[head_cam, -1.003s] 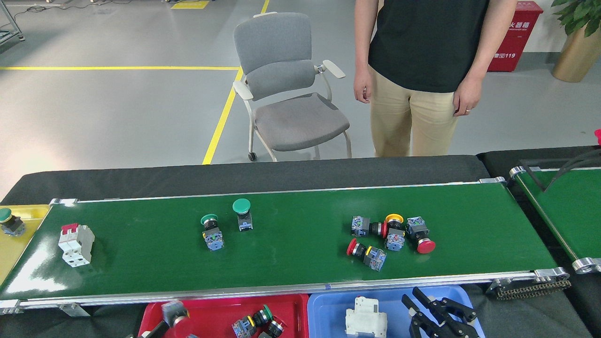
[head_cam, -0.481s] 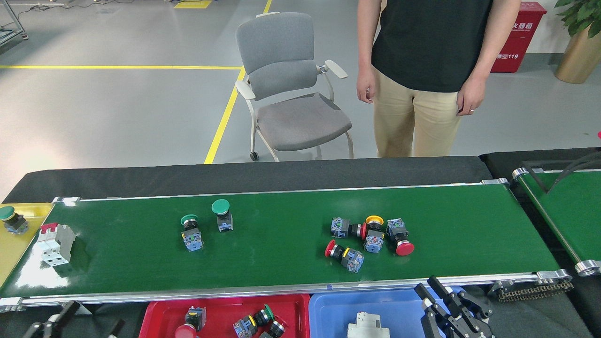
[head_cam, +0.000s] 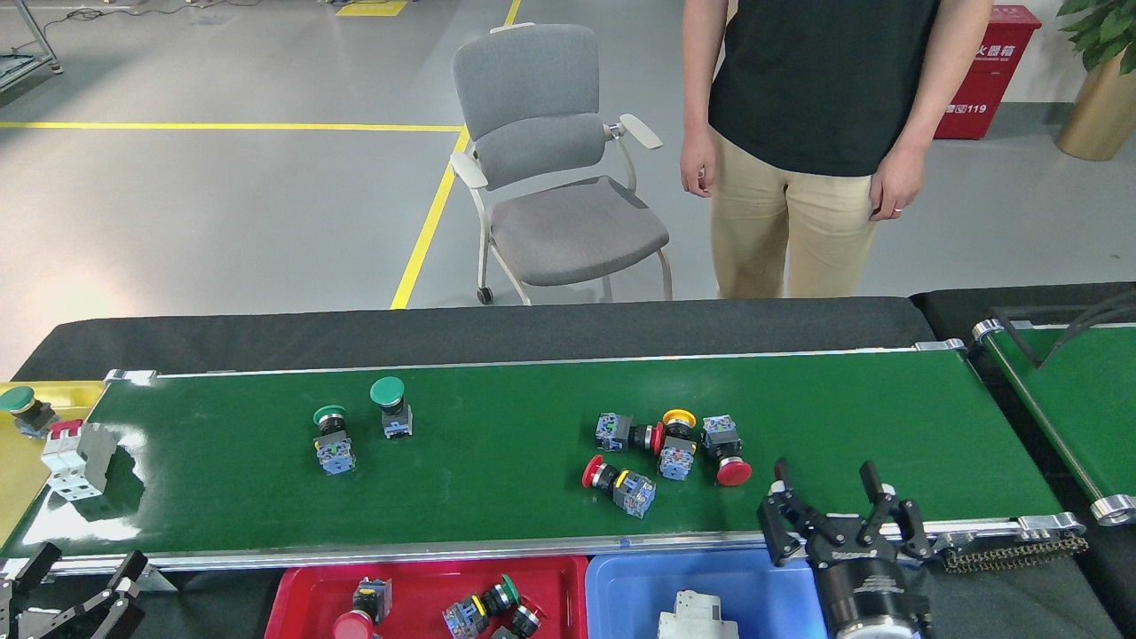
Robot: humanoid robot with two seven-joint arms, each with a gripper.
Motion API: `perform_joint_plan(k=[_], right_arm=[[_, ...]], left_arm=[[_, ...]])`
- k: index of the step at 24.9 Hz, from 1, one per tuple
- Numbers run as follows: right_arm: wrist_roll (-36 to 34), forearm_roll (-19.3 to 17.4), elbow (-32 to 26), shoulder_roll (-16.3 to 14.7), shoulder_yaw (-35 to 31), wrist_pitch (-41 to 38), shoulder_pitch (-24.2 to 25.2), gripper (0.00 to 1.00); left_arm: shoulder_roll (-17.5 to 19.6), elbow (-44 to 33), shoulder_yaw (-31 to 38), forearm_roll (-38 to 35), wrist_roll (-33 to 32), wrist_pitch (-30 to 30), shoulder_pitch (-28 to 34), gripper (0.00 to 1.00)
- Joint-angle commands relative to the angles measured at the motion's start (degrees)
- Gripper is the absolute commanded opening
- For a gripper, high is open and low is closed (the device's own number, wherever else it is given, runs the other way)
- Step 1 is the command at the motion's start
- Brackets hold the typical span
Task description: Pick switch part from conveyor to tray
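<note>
A: Where are the switch parts?

B: On the conveyor [head_cam: 532, 444]. A cluster of four sits right of the belt's middle: a red-capped one [head_cam: 619, 484] nearest the front rail, a yellow-capped one [head_cam: 678, 433], another with a red cap [head_cam: 722, 451] and one lying on its side [head_cam: 626, 433]. Two green-capped switches [head_cam: 332, 439] [head_cam: 390, 406] stand further left, just beside each other.

A: And the arms?

B: The right gripper [head_cam: 825, 486] is at the front rail, right of the cluster, jaws spread and holding nothing. The left gripper [head_cam: 80, 568] is low in the corner (partly cut off by the edge), jaws also spread, empty.

A: The trays?

B: A red tray [head_cam: 426, 577] in front of the belt holds several switches; a blue tray [head_cam: 639, 577] beside it holds a white breaker [head_cam: 697, 621]. Another white breaker [head_cam: 75, 453] lies at the belt's left end, next to a yellow tray [head_cam: 18, 470].

A: Anyone around?

B: A person [head_cam: 816, 133] stands behind the tabletop, beside a grey chair [head_cam: 559, 160].
</note>
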Motion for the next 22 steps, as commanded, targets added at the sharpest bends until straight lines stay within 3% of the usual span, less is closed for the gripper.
perform_joint_plan(k=[1,5,9,16,22], right_arm=[[-1.56,0.17,-1.02,-0.48,0.66,0.82,0.03,0.98],[-0.77,0.26,-0.5,0.14,3.12,1.35,-3.31,0.98],[2.75,1.76,6.27,2.25,8.57,3.28,-10.78,0.98],[3.1,2.28,19.89,7.08,14.55,5.48,-21.33,0.98],[3.1,1.58,25.34,8.05,17.18,5.48,-23.35,0.94]], left_arm=[[0.74,-1.13,-2.63,0.23,-0.05,0.04,-0.97,1.0],[-0.32,-3.86,-11.15,-0.21,-1.28,2.06,-4.66,1.0],[-0.93,-2.8,-17.57,-1.35,-3.48,8.74,-9.14,1.0],[-0.93,8.79,-18.27,-3.72,-3.75,11.2,-17.66,1.0],[-0.32,18.47,-18.36,-4.25,-3.57,13.66,-24.17,1.0]])
